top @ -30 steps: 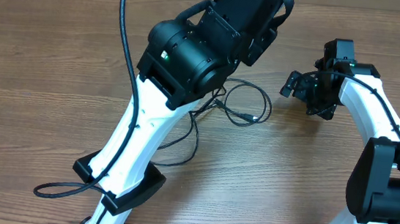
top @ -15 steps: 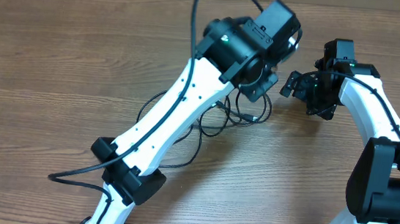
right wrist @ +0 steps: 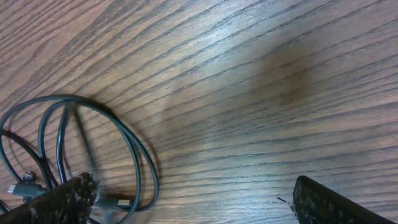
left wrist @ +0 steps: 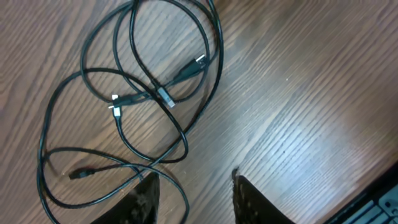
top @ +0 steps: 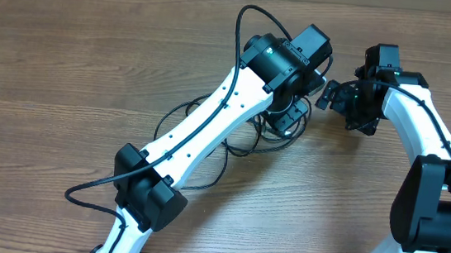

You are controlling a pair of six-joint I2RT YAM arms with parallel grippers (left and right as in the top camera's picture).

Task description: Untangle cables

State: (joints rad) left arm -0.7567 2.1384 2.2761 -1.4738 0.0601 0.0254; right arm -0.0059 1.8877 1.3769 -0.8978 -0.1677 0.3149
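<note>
A tangle of thin black cables point(top: 237, 136) lies on the wooden table, partly hidden under my left arm. In the left wrist view the cables point(left wrist: 155, 93) form several overlapping loops with small plug ends near the middle. My left gripper point(left wrist: 196, 194) is open and well above the near edge of the tangle, and one cable loop runs below its fingers. In the overhead view the left gripper point(top: 287, 116) is mostly hidden by its wrist. My right gripper point(top: 334, 95) is open and empty just right of the tangle. Its wrist view point(right wrist: 193, 200) shows cable loops point(right wrist: 127, 146) by its left finger.
The wooden table point(top: 66, 61) stretches wide to the left and back. My left arm's own thick black cable point(top: 248, 21) arches above its wrist. The right arm's base point(top: 424, 220) stands at the front right.
My left arm has swung down from close to the camera and reached forward, so its wrist is now lower but still well above the right side of the cable tangle. The right arm has not moved.
</note>
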